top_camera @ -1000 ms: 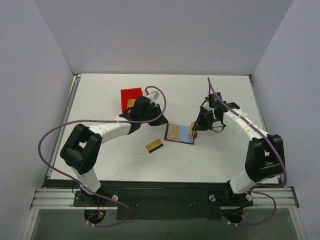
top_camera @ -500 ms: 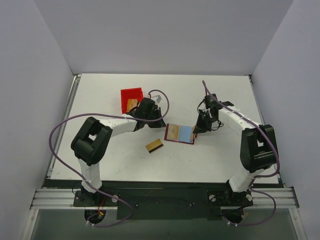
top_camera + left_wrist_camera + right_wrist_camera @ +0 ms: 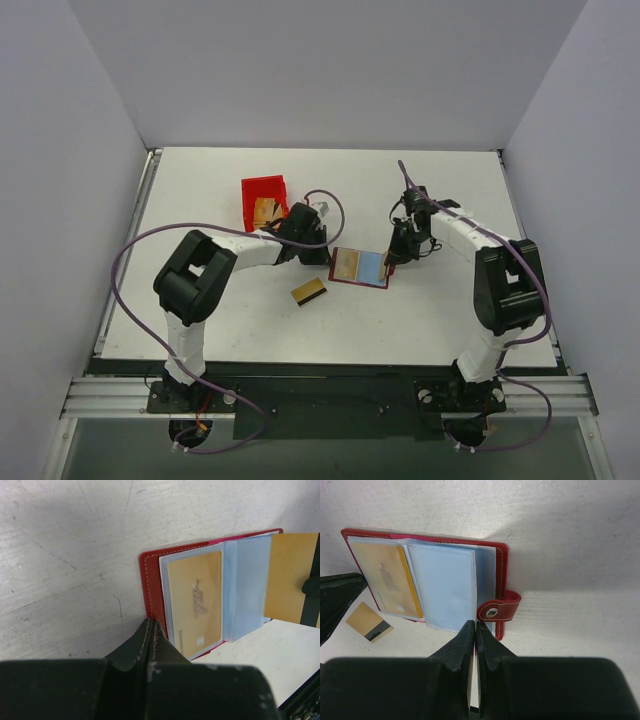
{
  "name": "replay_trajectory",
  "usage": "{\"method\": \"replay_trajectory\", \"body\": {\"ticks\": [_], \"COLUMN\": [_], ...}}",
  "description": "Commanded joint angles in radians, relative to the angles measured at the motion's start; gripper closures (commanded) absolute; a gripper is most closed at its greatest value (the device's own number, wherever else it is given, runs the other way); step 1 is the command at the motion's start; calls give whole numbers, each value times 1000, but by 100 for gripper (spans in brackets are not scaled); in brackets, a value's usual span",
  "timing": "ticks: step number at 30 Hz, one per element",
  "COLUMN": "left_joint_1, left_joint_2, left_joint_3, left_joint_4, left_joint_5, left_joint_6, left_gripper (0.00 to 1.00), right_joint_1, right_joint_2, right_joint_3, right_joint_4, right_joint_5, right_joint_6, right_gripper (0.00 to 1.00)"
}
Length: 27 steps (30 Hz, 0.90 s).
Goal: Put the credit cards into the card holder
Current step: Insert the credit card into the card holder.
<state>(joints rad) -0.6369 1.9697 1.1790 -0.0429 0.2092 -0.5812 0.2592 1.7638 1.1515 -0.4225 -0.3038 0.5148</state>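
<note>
The left arm (image 3: 240,250) and right arm (image 3: 465,235) each wear white shells between black joint housings, trail a looping purple cable (image 3: 112,290), and end in matte black tapered fingers (image 3: 462,647).

Your left arm (image 3: 245,250): elbow folded at near left, forearm reaching right toward the middle.
Your left gripper (image 3: 151,625): fingers pressed together, nothing between them.
Your right arm (image 3: 470,235): elbow at right, forearm reaching left toward the middle, wrist bent down.
Your right gripper (image 3: 474,626): pinched on a credit card (image 3: 287,575).
</note>
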Motion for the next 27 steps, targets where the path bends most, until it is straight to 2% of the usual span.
{"method": "replay_trajectory", "body": {"ticks": [1,19,27], "left_joint_1": [-10,-32,-30], "left_joint_2": [20,47,49], "left_joint_3": [42,50,57], "left_joint_4": [-12,-15,-28], "left_joint_5": [7,36,38], "left_joint_6": [18,18,23], "left_gripper": [100,100,100], "right_joint_1": [12,37,37], "right_joint_2": [23,69,33], "right_joint_3": [28,34,25], "right_joint_4": [-21,48,39], "right_joint_5": [9,-86,-47], "right_joint_6": [-9,4,10], "right_gripper": [100,100,100]}}
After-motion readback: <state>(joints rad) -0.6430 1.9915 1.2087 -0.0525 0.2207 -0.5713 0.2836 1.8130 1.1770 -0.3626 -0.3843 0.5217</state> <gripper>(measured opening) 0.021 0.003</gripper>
